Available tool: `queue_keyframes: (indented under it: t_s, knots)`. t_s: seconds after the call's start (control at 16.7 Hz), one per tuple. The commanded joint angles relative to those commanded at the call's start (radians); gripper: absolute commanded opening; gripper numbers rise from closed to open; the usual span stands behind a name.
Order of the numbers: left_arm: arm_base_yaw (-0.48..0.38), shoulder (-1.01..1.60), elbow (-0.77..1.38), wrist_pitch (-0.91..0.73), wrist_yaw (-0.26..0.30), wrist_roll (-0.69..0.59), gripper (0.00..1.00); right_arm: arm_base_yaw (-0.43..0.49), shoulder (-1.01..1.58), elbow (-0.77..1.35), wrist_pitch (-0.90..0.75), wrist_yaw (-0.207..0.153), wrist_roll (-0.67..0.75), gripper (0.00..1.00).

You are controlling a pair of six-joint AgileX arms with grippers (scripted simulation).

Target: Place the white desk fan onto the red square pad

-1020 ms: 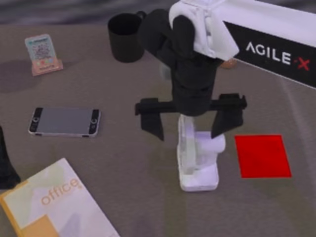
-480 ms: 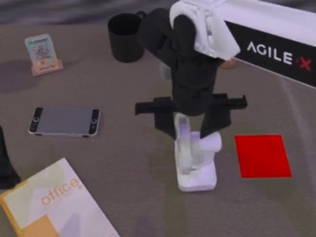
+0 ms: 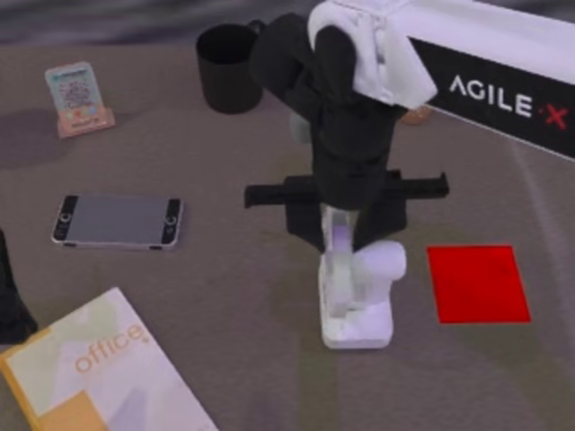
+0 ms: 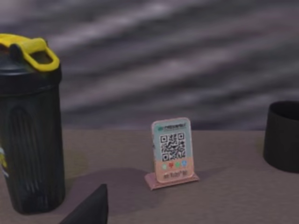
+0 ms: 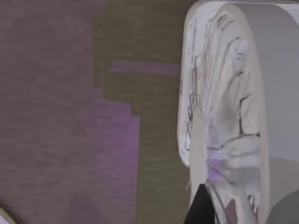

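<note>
Fingers of the right gripper (image 3: pixel 346 224) are drawn in tight against the upright grille of the white desk fan (image 3: pixel 358 292), clamped on it from both sides. From above, the fan stands on its square base on the table (image 3: pixel 243 296), its motor housing pointing toward the red square pad (image 3: pixel 477 283). The pad lies flat just to the fan's right, a strip of bare table between them. The right part of the right wrist view is filled by the fan's grille (image 5: pixel 224 116) seen edge-on at close range.

Left of the fan lies a phone (image 3: pixel 118 220), and beyond the phone a small QR-code stand (image 3: pixel 76 97). A black cup (image 3: pixel 229 67) sits behind the fan, and a booklet marked "office" (image 3: pixel 103 368) lies to its front left. The left gripper (image 4: pixel 91 210) is parked far left of the fan near a black bottle with a yellow lid (image 4: pixel 29 121); whether its fingers are apart or together cannot be told.
</note>
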Motion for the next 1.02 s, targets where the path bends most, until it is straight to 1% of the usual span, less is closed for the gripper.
queue_keyframes:
  t_s: [0.24,0.6,1.02]
  knots:
    - [0.0,0.0,0.0,0.0,0.0,0.0,1.0,-0.001,-0.004,0.018,-0.017,-0.001,0.002,0.0]
    - [0.0,0.0,0.0,0.0,0.0,0.0,1.0,0.005,0.009,0.21,-0.194,-0.001,0.001,0.0]
    - [0.0,0.0,0.0,0.0,0.0,0.0,1.0,-0.001,0.005,0.217,-0.205,-0.002,-0.008,0.0]
